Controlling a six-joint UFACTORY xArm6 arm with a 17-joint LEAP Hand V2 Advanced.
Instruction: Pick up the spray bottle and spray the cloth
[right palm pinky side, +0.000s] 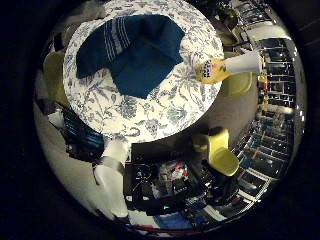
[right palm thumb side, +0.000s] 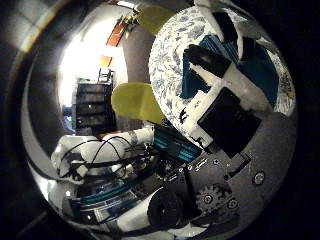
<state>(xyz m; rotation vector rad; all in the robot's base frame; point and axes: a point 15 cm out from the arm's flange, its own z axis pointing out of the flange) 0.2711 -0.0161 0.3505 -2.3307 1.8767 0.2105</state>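
A dark blue cloth (right palm pinky side: 135, 50) lies crumpled on a round table with a floral cover (right palm pinky side: 165, 105). A spray bottle (right palm pinky side: 232, 66) with a yellow body and a white head rests near the table's edge, beside the cloth; it looks to be standing upright. In the right thumb side palm view my right hand (right palm thumb side: 228, 95) reaches out over the table with its white and black fingers (right palm thumb side: 212, 68) relaxed and nothing between them. The hand is well above the table, away from the bottle and the cloth (right palm thumb side: 268, 70).
Yellow chairs (right palm pinky side: 220, 150) stand around the table; another one (right palm thumb side: 135, 100) shows in the right thumb side palm view. Shelving (right palm pinky side: 270, 110) lines one side of the room, and a dark shelf unit (right palm thumb side: 90, 105) stands further off. The arm's white body (right palm pinky side: 110, 175) is beside the table.
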